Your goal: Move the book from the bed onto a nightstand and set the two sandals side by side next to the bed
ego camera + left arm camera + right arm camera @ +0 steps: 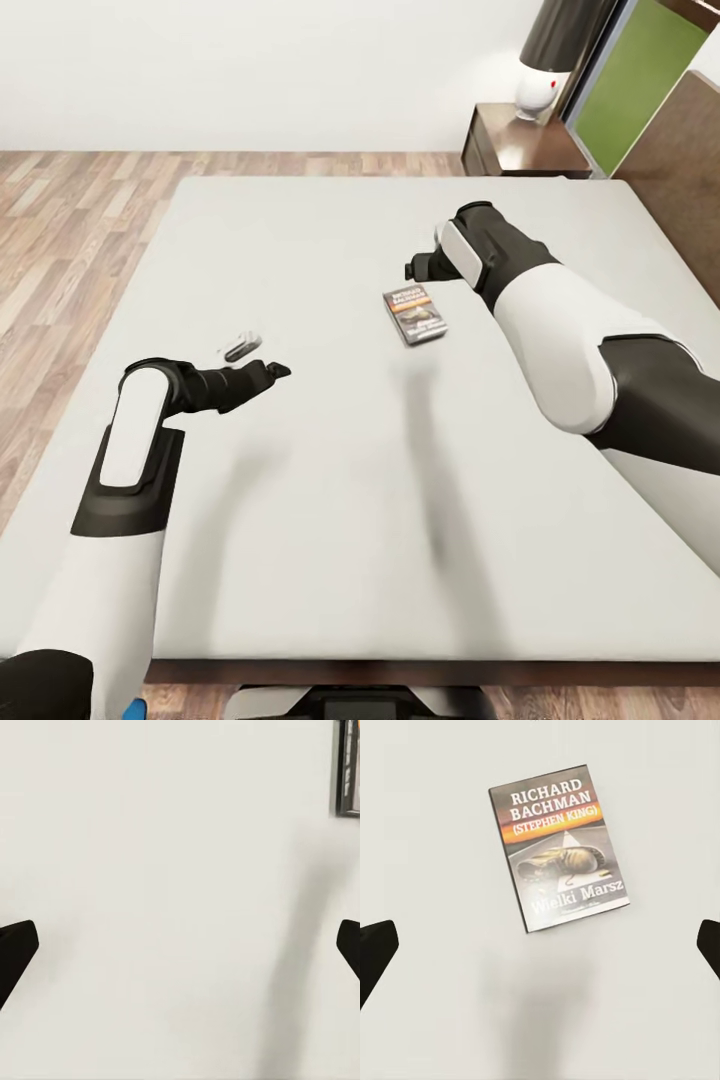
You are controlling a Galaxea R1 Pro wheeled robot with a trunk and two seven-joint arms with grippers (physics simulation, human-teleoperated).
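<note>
Both tools gape above the bed point(300, 520); book point(414, 314) lies unobstructed; lamp point(545, 60) tops nightstand point(520, 145).

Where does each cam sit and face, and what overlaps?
Head: on the robot's head, looking down over the bed; both arms show, left tool, right tool.
Left wrist: on the left arm, facing bare mattress; fingertips show.
Right wrist: on the right arm, facing the book; fingertips show.
Shared: all three see the book.

From my remote station: a glossy paperback book point(561, 853) on the bed point(300, 500), its mattress smooth, matt cloth. I see a polished dark-wood nightstand point(520, 145) and wood-plank floor point(60, 230).
</note>
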